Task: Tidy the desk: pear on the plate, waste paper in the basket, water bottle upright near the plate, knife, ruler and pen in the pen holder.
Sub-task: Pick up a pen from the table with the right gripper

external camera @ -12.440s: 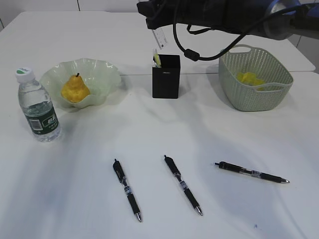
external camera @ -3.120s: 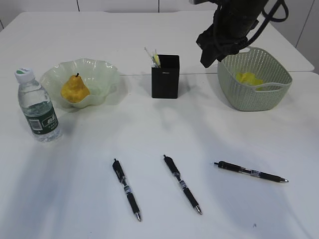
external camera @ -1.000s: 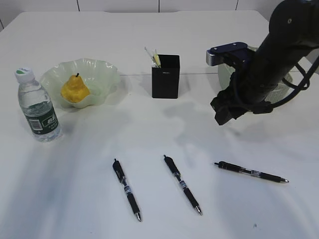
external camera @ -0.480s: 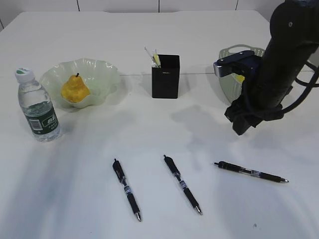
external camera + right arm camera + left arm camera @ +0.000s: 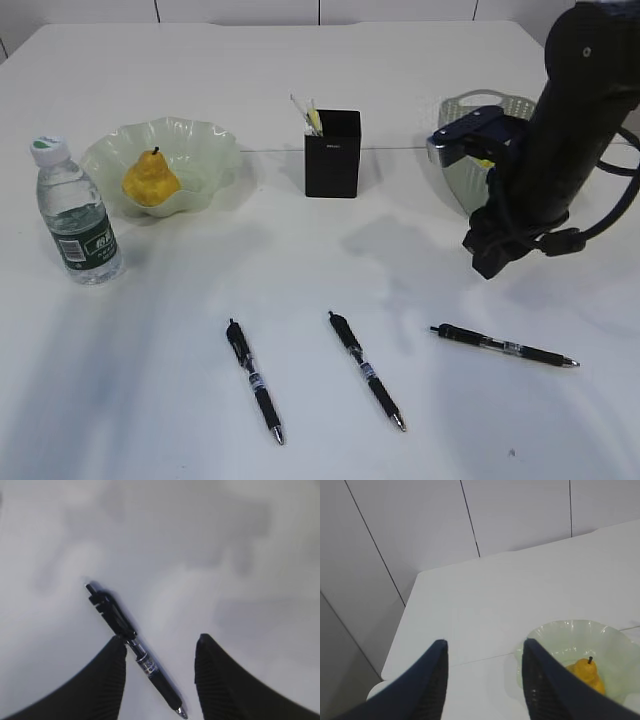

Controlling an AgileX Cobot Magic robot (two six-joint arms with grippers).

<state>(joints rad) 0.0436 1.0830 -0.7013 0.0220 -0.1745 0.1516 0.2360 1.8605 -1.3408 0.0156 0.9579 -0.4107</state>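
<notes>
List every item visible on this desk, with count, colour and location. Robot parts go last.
Desk: one, white, underneath everything.
Water bottle: one, clear with dark green label, upright at far left beside the plate.
Plate: one, pale green with wavy rim, back left.
Pear: one, yellow, on the plate.
Pen holder: one, black, back centre, with items sticking out.
Basket: one, grey-green, back right, partly hidden by the arm.
Pens: three, black, lying apart along the front.
Left claw: open, empty, held high, off to the side in front of the plate.
Right claw: open, hovering over the rightmost pen.

A lab-like room: bare white desk (image 5: 300, 70), plain white panelled walls (image 5: 420, 525).
</notes>
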